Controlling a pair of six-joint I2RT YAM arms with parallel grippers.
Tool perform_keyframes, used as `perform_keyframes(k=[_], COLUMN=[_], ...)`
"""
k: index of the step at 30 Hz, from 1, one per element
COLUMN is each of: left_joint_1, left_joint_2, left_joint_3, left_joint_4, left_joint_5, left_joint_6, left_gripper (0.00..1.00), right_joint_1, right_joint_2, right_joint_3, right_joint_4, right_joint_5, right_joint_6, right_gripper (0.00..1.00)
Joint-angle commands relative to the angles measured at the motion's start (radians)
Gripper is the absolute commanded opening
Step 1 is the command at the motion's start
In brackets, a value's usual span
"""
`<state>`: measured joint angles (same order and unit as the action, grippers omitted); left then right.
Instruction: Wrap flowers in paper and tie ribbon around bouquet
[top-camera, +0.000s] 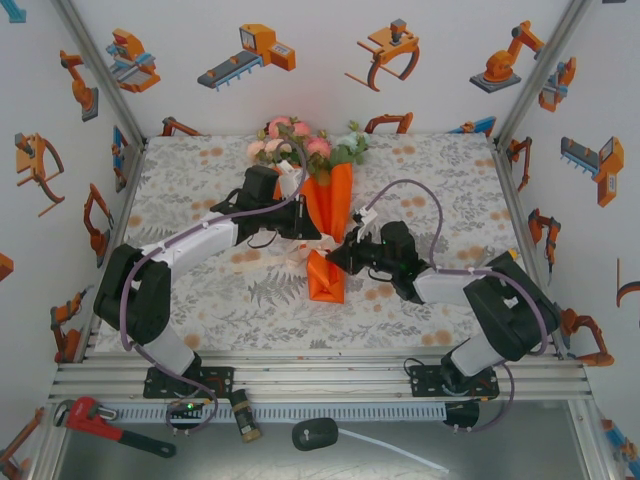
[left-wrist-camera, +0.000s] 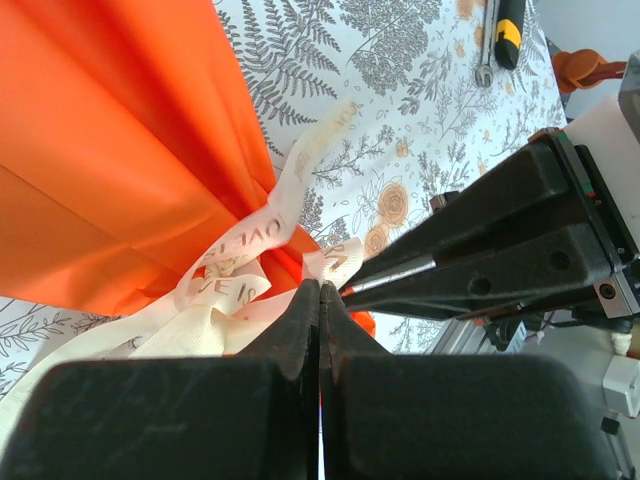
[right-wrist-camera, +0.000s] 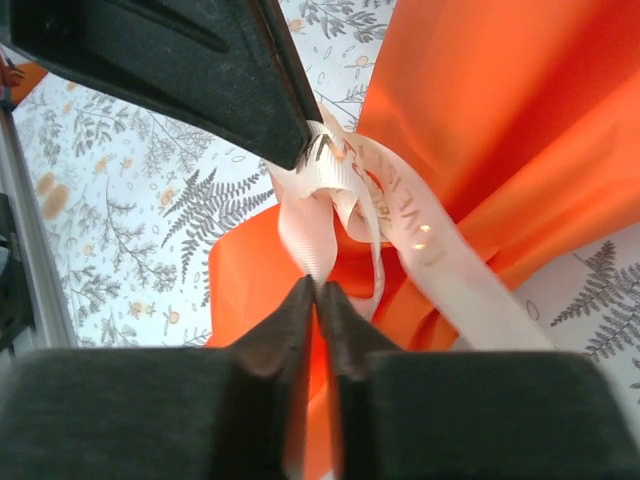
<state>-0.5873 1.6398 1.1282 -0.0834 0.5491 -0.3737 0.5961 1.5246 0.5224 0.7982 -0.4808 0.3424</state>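
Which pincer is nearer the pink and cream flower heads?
Left. The left pincer grips the sheer cream ribbon on the side toward the flower heads; right pincer grips it on the near side.

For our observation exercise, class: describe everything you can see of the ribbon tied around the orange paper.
The ribbon is narrow, sheer cream fabric with gold lettering, soft and floppy. It is gathered in a loose knot around the pinched waist of the orange paper, one tail trailing over the patterned tablecloth. The left claw and right claw are each shut on a fold beside the knot.
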Motion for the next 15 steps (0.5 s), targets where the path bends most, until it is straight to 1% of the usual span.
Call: perform_keyframes(k=[1,6,9,11,13,15], left_joint_1=[0.007,0.009,0.010,0.010,0.009,0.009], left_joint_2=[-0.018,-0.014,-0.014,-0.012,-0.014,-0.014], left_joint_3=[0.004,0.009,0.009,0.008,0.005,0.005], left_joint_4=[0.010,0.019,0.007,0.006,0.019,0.028], left_joint_5=[0.000,0.010,-0.007,-0.010,-0.007,-0.002], left_joint_6=[-0.015,-0.051,-0.065,-0.075,-0.097,-0.113], left_gripper=[0.00,0.00,0.00,0.00,0.00,0.00], right_joint_1=[-0.008,-0.007,-0.008,-0.007,-0.008,-0.007], right_joint_2=[-0.016,-0.006,0.002,0.023,0.061,0.107], right_joint_3=[0.003,0.061,0.088,0.106,0.125,0.126], right_joint_4=[0.021,0.042,0.077,0.103,0.127,0.189], right_joint_5=[-0.015,0.017,0.072,0.112,0.120,0.113], right_joint_6=[-0.002,0.038,0.046,0.049,0.054,0.070], right_gripper=[0.00,0.00,0.00,0.00,0.00,0.00])
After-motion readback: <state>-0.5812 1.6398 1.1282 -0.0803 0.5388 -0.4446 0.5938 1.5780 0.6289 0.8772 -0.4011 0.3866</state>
